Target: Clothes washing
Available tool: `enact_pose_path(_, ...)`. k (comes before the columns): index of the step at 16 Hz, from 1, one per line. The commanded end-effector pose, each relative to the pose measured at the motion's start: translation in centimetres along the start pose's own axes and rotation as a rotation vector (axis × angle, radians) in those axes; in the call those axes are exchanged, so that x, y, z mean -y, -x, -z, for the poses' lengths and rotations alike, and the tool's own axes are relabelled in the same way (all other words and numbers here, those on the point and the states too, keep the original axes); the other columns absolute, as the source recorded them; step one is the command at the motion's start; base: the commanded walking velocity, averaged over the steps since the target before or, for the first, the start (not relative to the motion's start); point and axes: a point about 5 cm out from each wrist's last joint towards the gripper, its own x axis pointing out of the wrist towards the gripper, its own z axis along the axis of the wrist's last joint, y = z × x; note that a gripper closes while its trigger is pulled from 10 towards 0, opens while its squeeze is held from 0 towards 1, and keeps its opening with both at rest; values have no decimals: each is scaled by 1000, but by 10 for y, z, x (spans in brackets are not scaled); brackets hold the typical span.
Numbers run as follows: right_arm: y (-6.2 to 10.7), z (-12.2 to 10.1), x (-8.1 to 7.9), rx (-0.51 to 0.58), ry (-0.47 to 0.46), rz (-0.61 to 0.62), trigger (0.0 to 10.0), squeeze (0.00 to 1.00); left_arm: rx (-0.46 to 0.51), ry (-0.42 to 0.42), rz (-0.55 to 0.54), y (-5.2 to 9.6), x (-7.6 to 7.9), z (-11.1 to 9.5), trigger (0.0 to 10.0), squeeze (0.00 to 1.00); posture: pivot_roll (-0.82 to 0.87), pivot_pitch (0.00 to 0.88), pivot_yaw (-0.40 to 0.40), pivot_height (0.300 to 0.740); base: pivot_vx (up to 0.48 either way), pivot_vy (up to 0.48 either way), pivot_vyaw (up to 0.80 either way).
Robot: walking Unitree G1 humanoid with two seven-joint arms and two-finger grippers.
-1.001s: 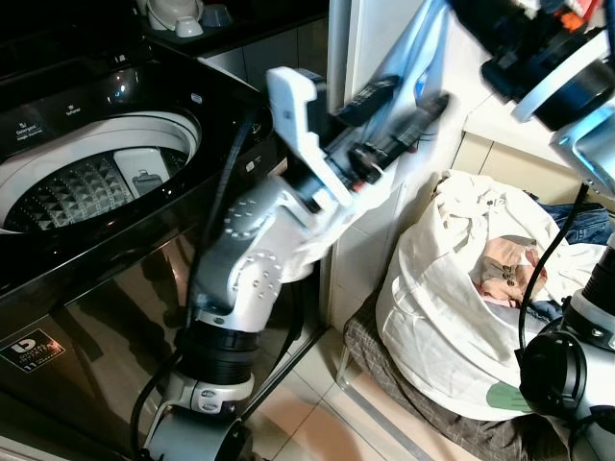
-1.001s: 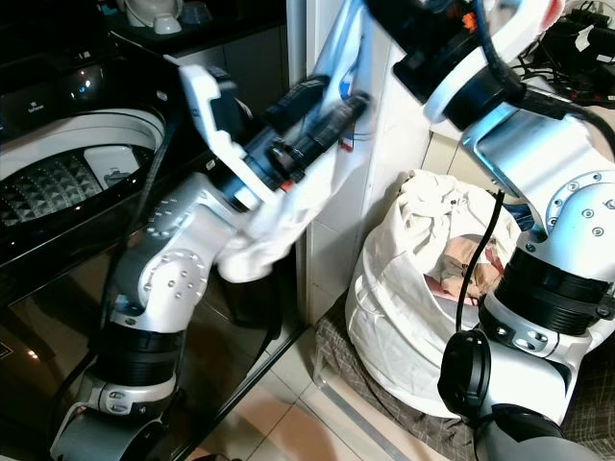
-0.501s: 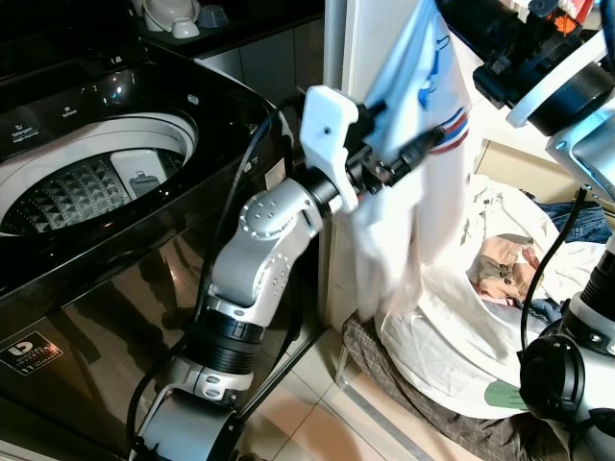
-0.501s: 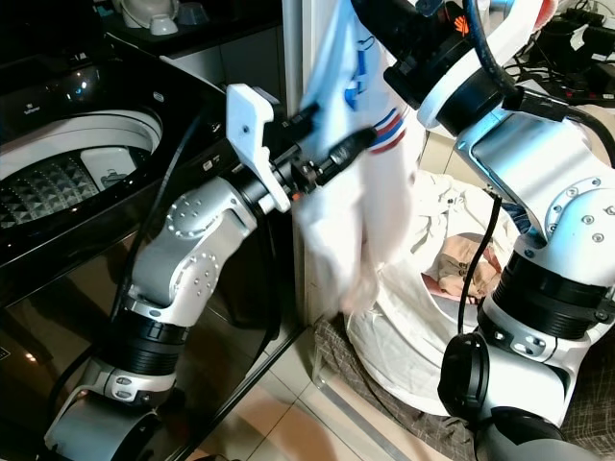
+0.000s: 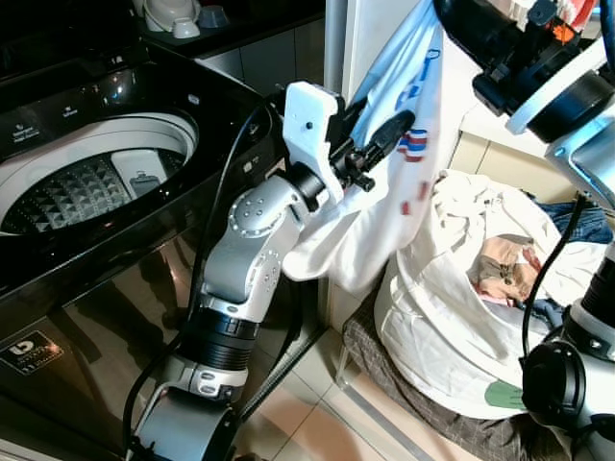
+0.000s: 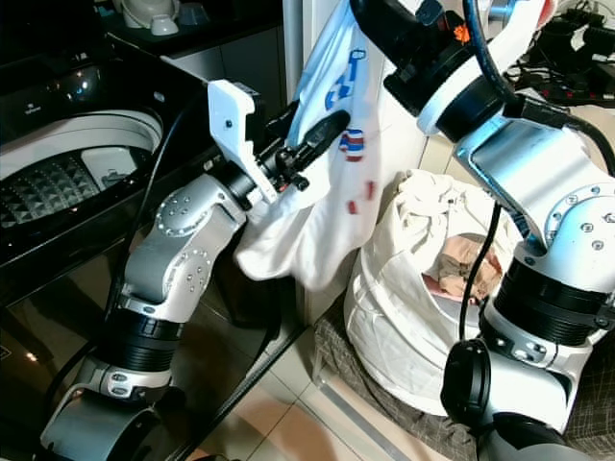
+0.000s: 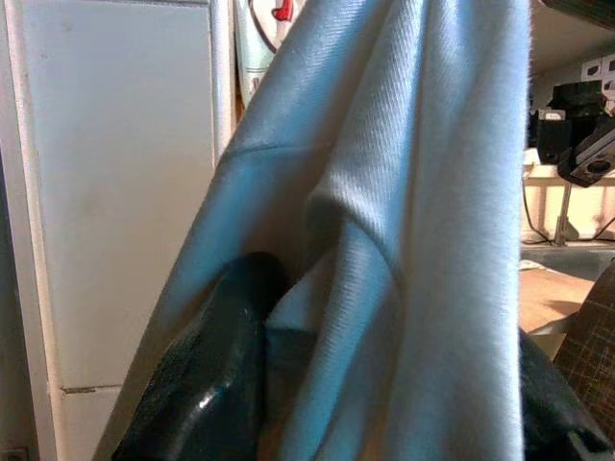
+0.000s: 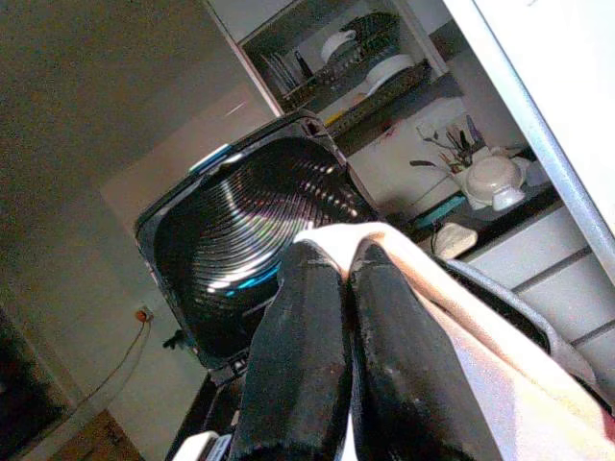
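Observation:
A white shirt (image 5: 404, 106) with blue and red prints hangs from high up, where my right gripper (image 8: 348, 259) is shut on its top edge. My left gripper (image 5: 384, 133) reaches across the shirt at mid height, its black fingers (image 7: 207, 384) on either side of the bunched cloth and open around it. The lower part of the shirt (image 6: 288, 240) sags below the left wrist. To the left stands the black top-loading washing machine (image 5: 144, 86), lid up, its steel drum (image 5: 77, 192) showing. A white laundry bag (image 5: 442, 317) holding more clothes sits on the floor to the right.
A white cabinet wall (image 5: 370, 38) rises right behind the shirt, between washer and bag. The bag rests on a dark checked mat (image 5: 452, 413) on tiled floor (image 5: 317, 403). A blue garment (image 5: 586, 226) lies behind the bag. Dishes (image 5: 178, 14) stand on the counter beyond the washer.
My left gripper has turned a little, staying in about the same spot. The shirt's hem has lifted away from the laundry bag and now bunches under the left wrist.

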Motion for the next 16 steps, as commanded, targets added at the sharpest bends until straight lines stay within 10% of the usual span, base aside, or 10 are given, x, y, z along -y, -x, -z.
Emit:
enact_pose_path(1,1,-1,-7,10,10,-29,0,0,9,-7,-8,0,-4,-2,0,0,-102,0,26,740,0,0,0)
enact_pose_path(16,1,2,-4,5,12,-11,1137,0,19,-23,-52,3,-17,-5,0,0,-97,0,27,740,0,0,0)
